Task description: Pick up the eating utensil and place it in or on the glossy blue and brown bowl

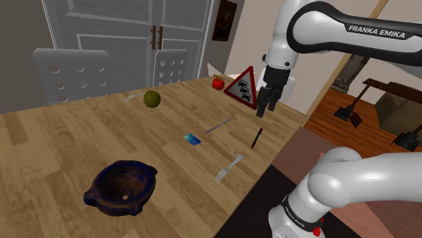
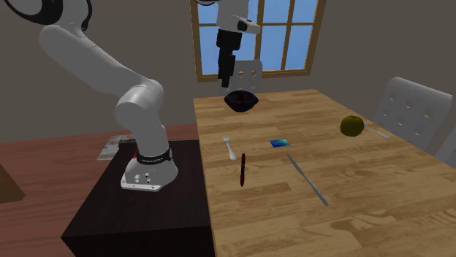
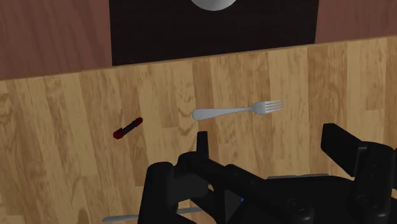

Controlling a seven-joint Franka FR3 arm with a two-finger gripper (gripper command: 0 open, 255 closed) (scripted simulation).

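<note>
Wrist view shows a slim silver fork (image 3: 238,110) lying flat.

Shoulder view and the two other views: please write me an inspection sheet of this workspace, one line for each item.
Surface: light wooden plank table.
Job's things: silver metal fork lying flat near the table's edge; glossy blue and brown bowl upright, apart from the fork.
Clutter: dark red pen, small blue card, long thin grey metal rod, round green fruit, small red fruit, red-bordered triangular sign.
Grippers: black two-finger gripper open, holding nothing, in the air above the table.
Cables: nothing seen.
Surroundings: at least three white chairs, grey cabinet doors, window.
</note>
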